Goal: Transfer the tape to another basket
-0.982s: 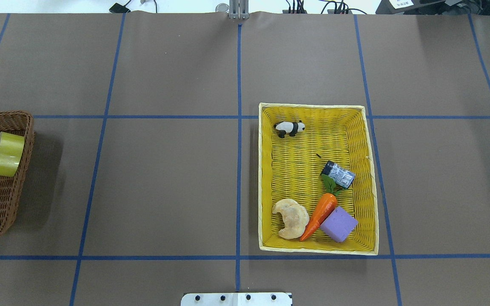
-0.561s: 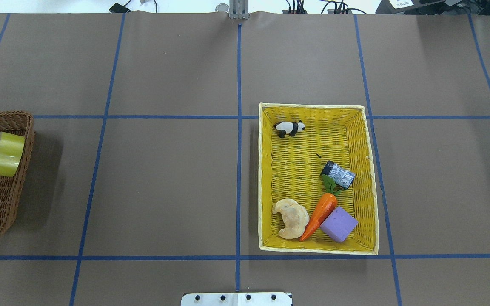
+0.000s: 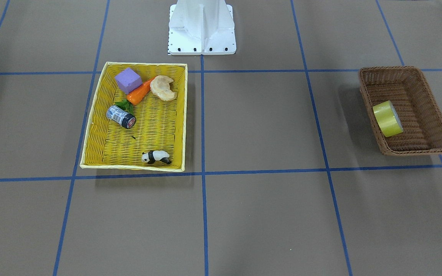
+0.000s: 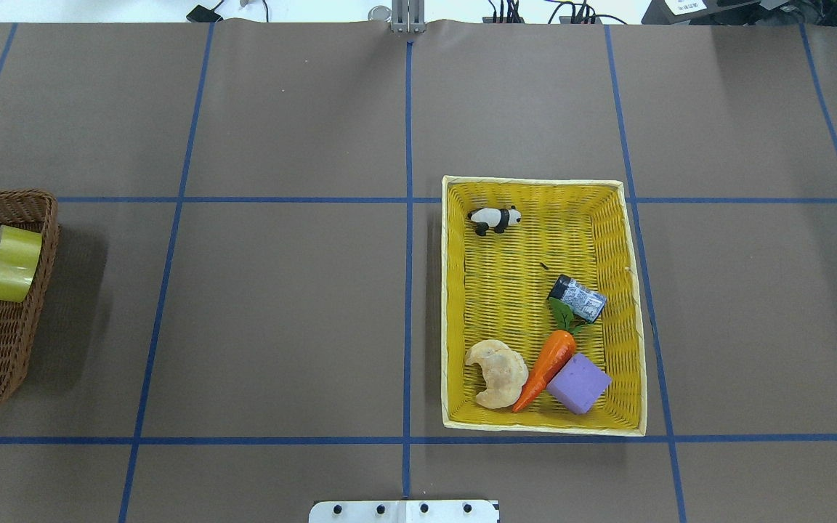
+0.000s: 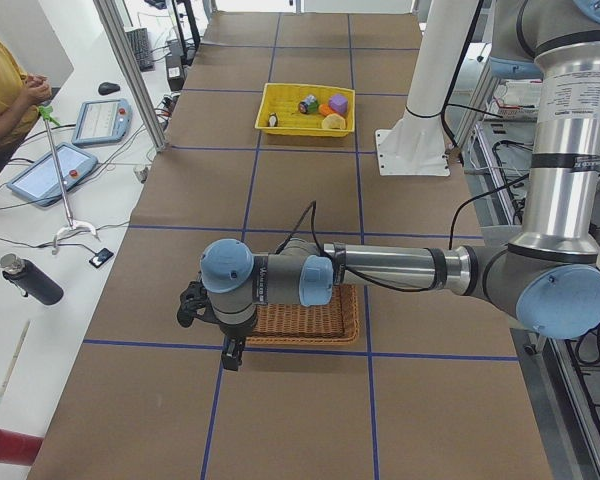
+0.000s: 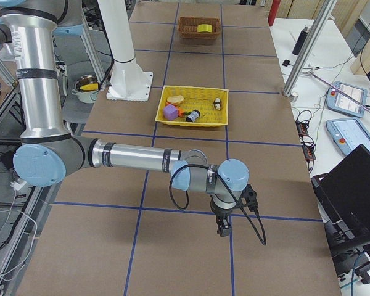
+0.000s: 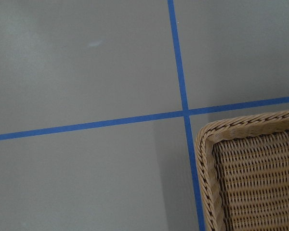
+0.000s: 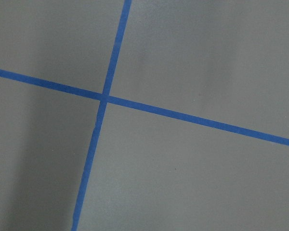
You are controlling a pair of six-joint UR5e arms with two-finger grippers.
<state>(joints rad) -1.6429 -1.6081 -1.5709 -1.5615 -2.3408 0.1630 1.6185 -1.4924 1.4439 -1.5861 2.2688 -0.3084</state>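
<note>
The yellow tape roll (image 3: 387, 119) lies on its side in the dark-brown wicker basket (image 3: 397, 69), against its inner long wall. It shows at the far left of the overhead view (image 4: 11, 263), in the basket (image 4: 4, 195). The basket's corner shows in the left wrist view (image 7: 241, 122). My left gripper (image 5: 231, 353) hangs past the basket's outer end, pointing down at the table. My right gripper (image 6: 224, 228) hangs over bare table at the opposite end. I cannot tell whether either gripper is open or shut.
A shallow bright-yellow basket (image 4: 535, 179) right of centre holds a panda figure (image 4: 495, 219), a small can (image 4: 577, 298), a carrot (image 4: 548, 366), a purple block (image 4: 579, 383) and a croissant (image 4: 497, 373). The robot's white base (image 3: 202, 28) stands in front of it. Operators' gear sits beyond the table.
</note>
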